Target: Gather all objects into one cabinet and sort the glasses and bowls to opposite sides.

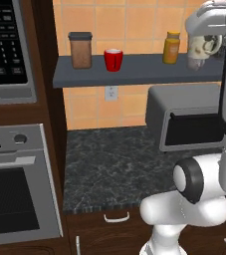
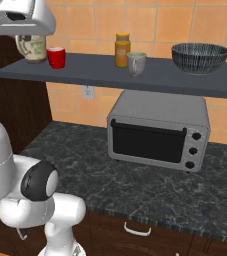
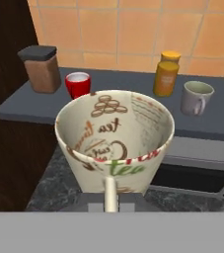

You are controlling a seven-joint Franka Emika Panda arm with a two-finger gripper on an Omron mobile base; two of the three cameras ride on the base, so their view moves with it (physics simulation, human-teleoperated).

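Clamped in the gripper (image 3: 110, 205) by its handle, a cream printed cup (image 3: 114, 141) is held directly above the fingers, its mouth facing the hand camera. Beyond the cup, a grey shelf (image 3: 133, 104) carries a brown canister (image 3: 41, 68), red mug (image 3: 78, 84), yellow jar (image 3: 166, 74) and pale speckled mug (image 3: 196, 98).

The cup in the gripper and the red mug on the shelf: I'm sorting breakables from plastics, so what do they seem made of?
The cup, cream with printed "tea" lettering and a thin flared wall, looks like glazed ceramic. The red mug is glossy red outside, white inside; likely glazed ceramic, though coloured plastic can't be ruled out in this render.
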